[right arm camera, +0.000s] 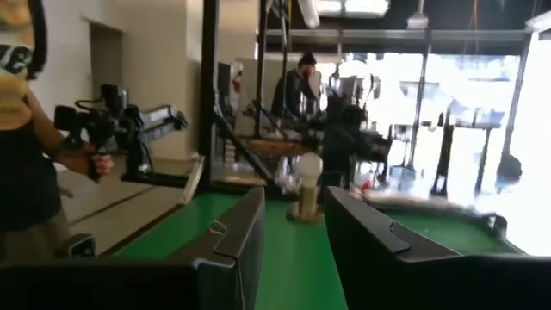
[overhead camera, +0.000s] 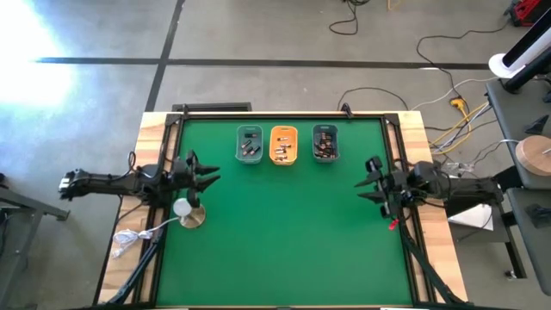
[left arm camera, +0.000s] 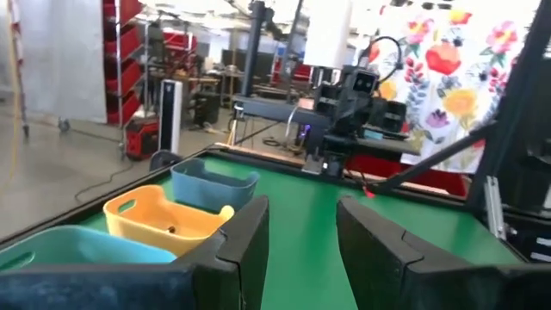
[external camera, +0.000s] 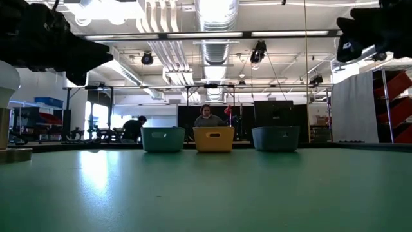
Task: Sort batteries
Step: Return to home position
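Observation:
Three small trays stand in a row at the table's far middle: a teal tray (overhead camera: pixel 250 144), an orange tray (overhead camera: pixel 283 144) and a blue-grey tray (overhead camera: pixel 325 143). The batteries (overhead camera: pixel 281 151) lie inside them as small dark and silvery cells. My left gripper (overhead camera: pixel 212 176) hovers at the table's left edge, pointing level toward the right, open with nothing between its fingers (left arm camera: pixel 250 232). My right gripper (overhead camera: pixel 362 182) hovers at the right edge, facing left, also open and holding nothing (right arm camera: pixel 294 211). Both stand well clear of the trays (external camera: pixel 214 138).
A white ball on a round base (overhead camera: pixel 185 210) stands on the table's left side, just near of my left gripper. A red clip with wires (overhead camera: pixel 393 224) lies by the right frame. Beyond the table, a person's hand holds a camera rig (right arm camera: pixel 103 129). Green mat (overhead camera: pixel 284 232) stretches toward the near edge.

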Available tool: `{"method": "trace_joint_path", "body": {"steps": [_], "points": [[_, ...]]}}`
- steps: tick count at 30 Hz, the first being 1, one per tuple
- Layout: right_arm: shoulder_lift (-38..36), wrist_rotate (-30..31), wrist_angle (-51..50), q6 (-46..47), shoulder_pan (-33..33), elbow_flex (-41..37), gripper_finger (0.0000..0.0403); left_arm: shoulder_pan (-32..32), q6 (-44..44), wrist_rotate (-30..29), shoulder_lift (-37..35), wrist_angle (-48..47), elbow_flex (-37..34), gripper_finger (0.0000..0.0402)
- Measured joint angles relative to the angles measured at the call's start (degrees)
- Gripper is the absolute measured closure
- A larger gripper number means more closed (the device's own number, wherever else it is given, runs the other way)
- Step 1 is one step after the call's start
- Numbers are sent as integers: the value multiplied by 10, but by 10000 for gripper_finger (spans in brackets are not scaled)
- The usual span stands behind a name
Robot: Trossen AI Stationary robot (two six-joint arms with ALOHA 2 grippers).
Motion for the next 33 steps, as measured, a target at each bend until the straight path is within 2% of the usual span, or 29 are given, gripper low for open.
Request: {"method": "trace_joint_path", "body": {"steps": [3, 7, 10, 14, 16, 20, 23, 25, 33], "points": [[4, -5, 26, -25, 14, 0, 292, -8, 22, -7, -5, -1, 0, 284], [2, -58, 68, -94, 24, 0, 293, -9, 57, -16, -17, 1, 0, 284], [3, -83, 53, -127, 24, 0, 290, -9, 58, -8, -21, -4, 0, 284], [15, -80, 16, -79, 23, 0, 284, -9, 58, 12, -23, -12, 0, 284], [23, -38, 15, -60, 23, 0, 282, -9, 55, 21, -23, -25, 0, 284], [36, 116, 13, -57, 23, 0, 286, -9, 51, 21, -20, -55, 0, 284], [42, 187, 12, -57, 23, 0, 292, -8, 64, 21, -15, -101, 0, 284], [43, 207, 12, -57, 23, 0, 296, -8, 66, 22, -7, -106, 0, 284], [45, 211, 11, -56, 23, 0, 310, -8, 66, 21, 23, -104, 12, 284]]}}
